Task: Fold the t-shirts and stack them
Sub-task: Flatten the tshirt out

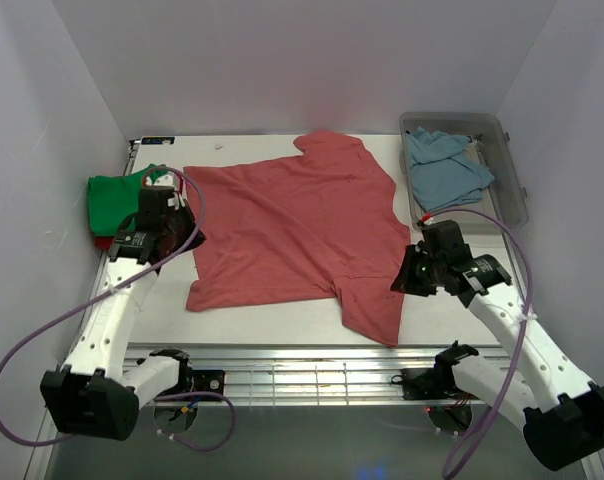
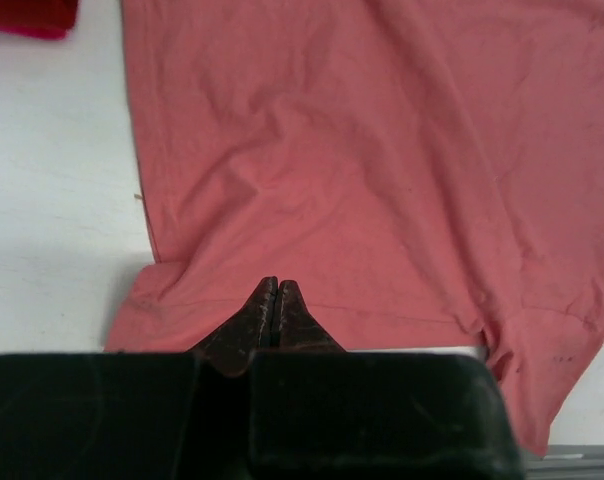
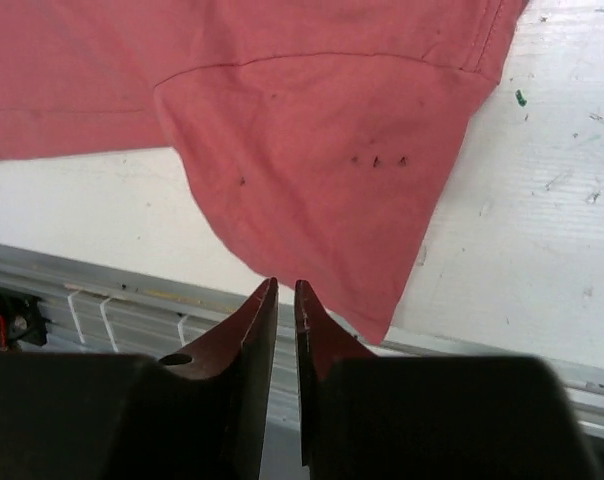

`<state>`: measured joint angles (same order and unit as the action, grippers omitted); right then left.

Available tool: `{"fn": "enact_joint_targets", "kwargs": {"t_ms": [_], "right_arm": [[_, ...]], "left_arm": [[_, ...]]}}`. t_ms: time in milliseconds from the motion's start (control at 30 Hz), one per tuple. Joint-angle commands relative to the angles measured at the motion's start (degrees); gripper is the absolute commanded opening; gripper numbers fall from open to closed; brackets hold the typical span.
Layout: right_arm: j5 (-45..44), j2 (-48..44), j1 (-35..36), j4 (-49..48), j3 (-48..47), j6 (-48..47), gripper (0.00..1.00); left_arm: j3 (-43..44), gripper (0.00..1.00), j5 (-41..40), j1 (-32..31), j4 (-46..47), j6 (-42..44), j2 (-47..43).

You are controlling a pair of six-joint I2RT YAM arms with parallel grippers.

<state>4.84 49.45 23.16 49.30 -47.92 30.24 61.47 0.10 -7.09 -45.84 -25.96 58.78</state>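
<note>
Salmon-pink t-shirt (image 1: 292,230) lies spread flat and lightly wrinkled across the white table (image 1: 272,318). Green t-shirt (image 1: 117,200) sits on a red one (image 1: 103,241) at the left edge; light blue t-shirt (image 1: 445,170) fills the clear plastic bin (image 1: 512,165). Left gripper (image 2: 273,300) jaws pressed together, empty; right gripper (image 3: 280,305) jaws nearly closed, empty

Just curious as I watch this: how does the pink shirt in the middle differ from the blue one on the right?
The pink shirt lies spread flat on the table, sleeves out; the blue shirt is crumpled in a heap. The pink shirt rests on the open table between the two arms, while the blue shirt sits inside a clear bin. Spread out, the pink one covers far more area. Both are plain, single-colour shirts.
</note>
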Motion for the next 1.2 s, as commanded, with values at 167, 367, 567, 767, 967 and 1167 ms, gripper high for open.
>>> {"fn": "enact_joint_targets", "kwargs": {"t_ms": [167,367,567,767,967,1167], "right_arm": [[-1.32,12.05,0.13,-15.54,4.59,-3.25,0.08],[-0.36,18.39,0.13,-19.59,5.64,-4.31,0.08],[0.26,24.01,0.22,-20.56,7.93,-3.79,0.08],[-1.5,27.36,0.13,-18.28,9.51,-2.56,0.08],[-7.65,29.82,0.22,-14.85,9.42,-2.11,0.08],[-10.98,32.2,0.05,-13.53,9.78,-2.29,0.08]], "left_arm": [[-6.37,0.0,6.48,-0.82,6.91,-0.76,9.67],[-6.8,0.0,8.77,-2.14,11.83,-1.99,15.65],[-7.16,0.0,8.61,-4.42,13.68,-2.17,24.35],[-5.84,0.0,3.87,-6.0,8.06,-1.12,33.41],[-7.86,0.0,-6.33,-6.0,2.61,-1.64,30.88],[-7.52,0.0,-10.47,-6.0,-2.05,-1.82,27.53]]}}
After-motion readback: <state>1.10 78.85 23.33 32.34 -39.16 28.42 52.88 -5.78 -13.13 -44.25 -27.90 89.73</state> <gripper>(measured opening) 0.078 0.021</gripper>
